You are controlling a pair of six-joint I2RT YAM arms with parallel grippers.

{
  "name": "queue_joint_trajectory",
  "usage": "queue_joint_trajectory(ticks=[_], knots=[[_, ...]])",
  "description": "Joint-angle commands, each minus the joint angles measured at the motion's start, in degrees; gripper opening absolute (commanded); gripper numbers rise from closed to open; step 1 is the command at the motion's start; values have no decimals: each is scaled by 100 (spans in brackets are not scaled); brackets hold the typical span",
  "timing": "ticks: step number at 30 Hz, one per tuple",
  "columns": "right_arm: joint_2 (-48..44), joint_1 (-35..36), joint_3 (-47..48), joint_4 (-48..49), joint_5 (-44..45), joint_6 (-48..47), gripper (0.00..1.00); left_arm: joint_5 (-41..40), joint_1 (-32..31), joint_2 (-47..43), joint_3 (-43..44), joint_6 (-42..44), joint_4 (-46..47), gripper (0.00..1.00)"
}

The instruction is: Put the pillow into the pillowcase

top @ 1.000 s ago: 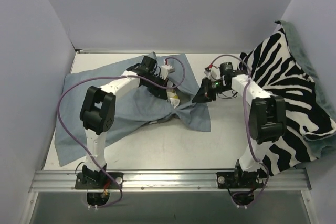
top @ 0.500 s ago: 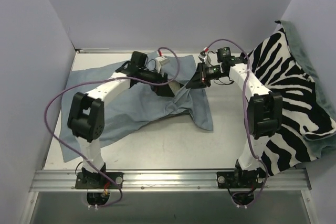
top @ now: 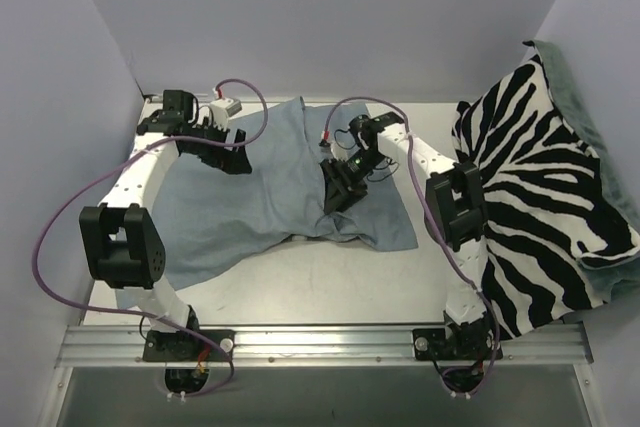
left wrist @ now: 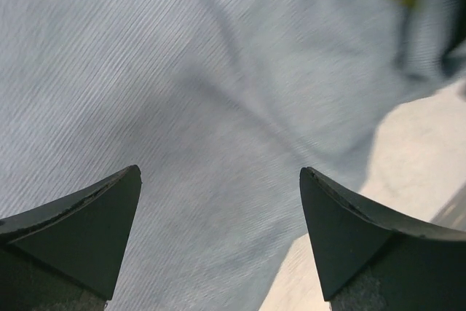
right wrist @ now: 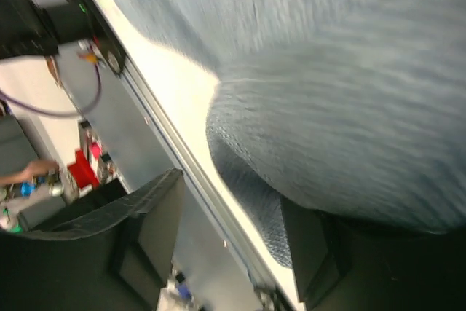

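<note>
Looked close to done: pillow barely on show, probably inside the pillowcase (top: 265,187), spread out flat. Left gripper (left wrist: 218,170) jaws apart above it; right gripper (top: 338,195) likewise, against its bulge.

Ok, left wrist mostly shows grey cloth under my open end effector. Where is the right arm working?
Observer: The right end effector is down on the pillowcase, at the folds right of its middle.
Operator: Gripping cloth?
Observer: No, its fingers stand apart; cloth bulges against one.
Operator: Any pillow showing from above?
Observer: No, only the pillowcase and a zebra cloth on the right.
</note>
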Motion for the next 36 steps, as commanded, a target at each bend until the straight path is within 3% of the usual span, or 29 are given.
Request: queue_joint_trajectory(ticks=[1,5,6,7,10,11,14,15,19,21,25,28,32,36], knots=[[-429,-627,-385,-1445,487,-1091,57,-1217,41,261,-65,668,-866,97],[-579,-1199,-167,-2059,856,-1312,67,-1991,32,559,-495,1264,-875,97],[-684,-1331,-9,-2087,891,-1295,69,-1983,41,673,-574,1415,-849,97],[-755,-1437,62,-2078,1005,-1286,83,-1939,15,752,-636,1581,-814,95],[-1044,-1666,-121,-1798,1618,-1426,89,-1615,-204,1331,-436,2039,-550,84],[-1158,-1666,-261,-1501,2221,-1357,90,-1622,-544,1594,44,2179,-585,79],[-1195,-1806,-719,-1174,2919,-1067,89,-1684,-1248,2763,1144,2356,-821,75],[-1160,-1920,-789,-1121,3018,-788,89,-1684,-1381,3262,1922,2330,-831,75],[-1185,-2114,-1201,-989,3422,-758,91,-1632,-1497,4005,3655,1481,-997,85],[-1352,-2263,-1491,-857,3519,-916,91,-1230,-1174,3761,3740,1163,-1016,92],[-1897,-2789,-2230,-190,3485,-1223,93,-342,-233,2531,2340,696,-700,98],[-2363,-2844,-2573,241,3249,-1697,95,-225,512,1512,1467,1089,-752,97],[-2907,-2818,-3180,1074,3036,-3153,97,-487,1025,535,26,2649,-1251,97],[-2847,-2450,-3330,1402,3229,-3605,98,-1060,1218,-80,-993,3498,-1315,97]])
